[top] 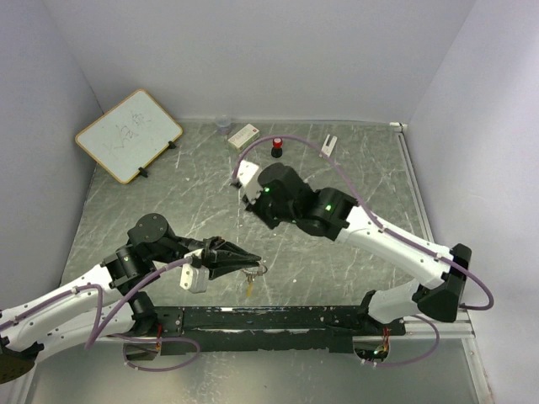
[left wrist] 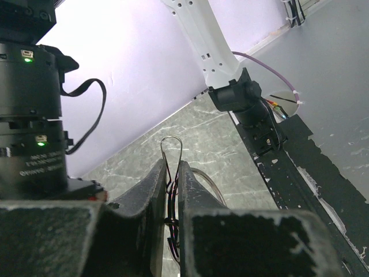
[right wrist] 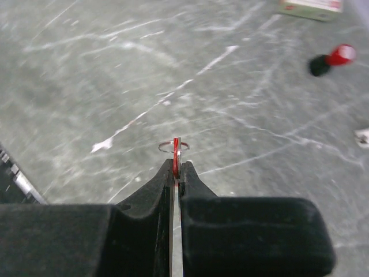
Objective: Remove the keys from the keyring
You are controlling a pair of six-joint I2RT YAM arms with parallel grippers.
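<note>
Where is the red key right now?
In the right wrist view, the red key is pinched between the tips of the right gripper, near the picture's middle, with the red-topped black knob far off toward the upper right.

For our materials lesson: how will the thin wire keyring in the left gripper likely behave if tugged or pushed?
The keyring is thin wire pinched by the left gripper, so it probably springs rather than staying rigid. Smooth metal gripped on a narrow edge, it may swivel or slip. The yellowish key dangling below would likely swing.
</note>
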